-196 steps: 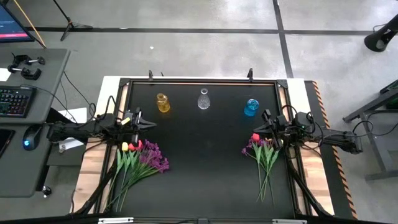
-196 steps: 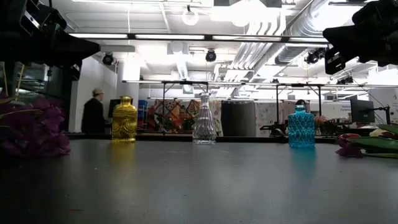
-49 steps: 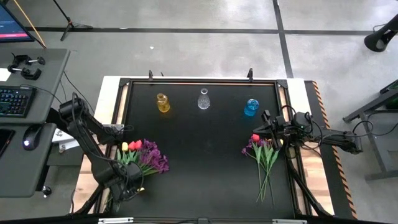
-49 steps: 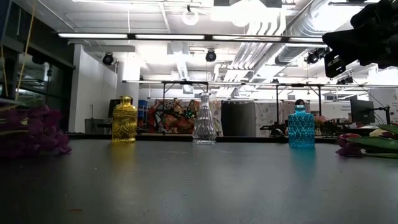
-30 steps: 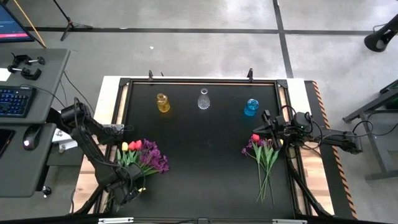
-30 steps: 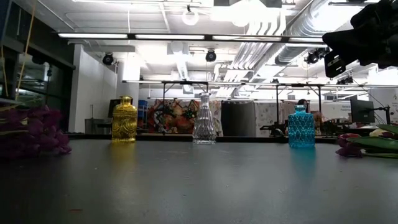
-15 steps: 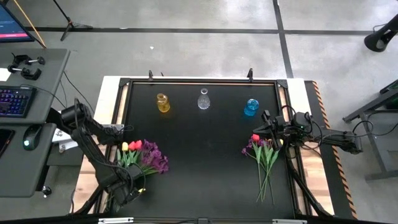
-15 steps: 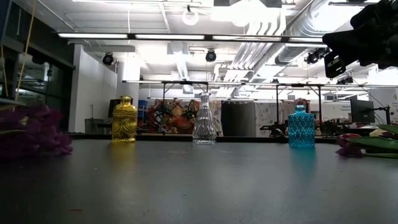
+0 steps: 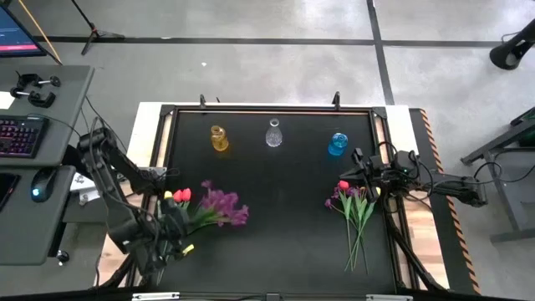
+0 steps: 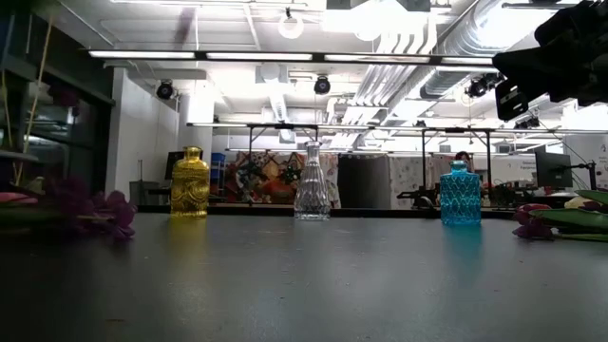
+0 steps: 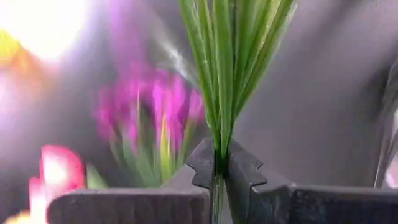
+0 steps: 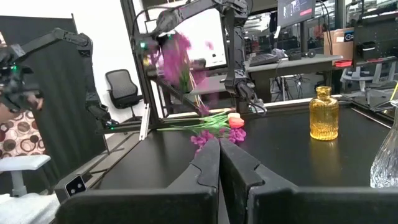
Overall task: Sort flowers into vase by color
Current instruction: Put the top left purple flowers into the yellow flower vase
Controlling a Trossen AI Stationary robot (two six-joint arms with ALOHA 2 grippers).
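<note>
My left gripper (image 9: 177,227) is near the table's left edge, shut on the green stems of a bushy purple spray (image 9: 224,205). In the right wrist view the purple spray (image 12: 176,55) is raised and blurred. A red tulip (image 9: 181,194) and a yellow tulip (image 9: 168,196) lie on the table beside it. My right gripper (image 9: 344,174) hovers shut over a second bunch of flowers (image 9: 357,209) lying on the table's right side. Yellow vase (image 9: 219,138), clear vase (image 9: 273,134) and blue vase (image 9: 337,144) stand in a row near the far edge. My left gripper pinches the purple spray's bundle of green stems (image 11: 219,155) between its two fingers, which lie across the stems. Beyond the fingers the stems fan out toward the blooms (image 11: 155,112). The blooms are lifted off the table and the spray is tilted.
The middle of the black table (image 9: 276,217) is bare between the two bunches. A raised frame runs round the table. Left of the table stands a desk with a keyboard (image 9: 18,135) and a mouse. The room beyond shows shelves and a chair.
My left gripper has moved up and toward the far edge with the purple spray. The spray has come out of the left bunch, and its blooms have risen and swung toward the table's middle. The red and yellow tulips stay on the table.
</note>
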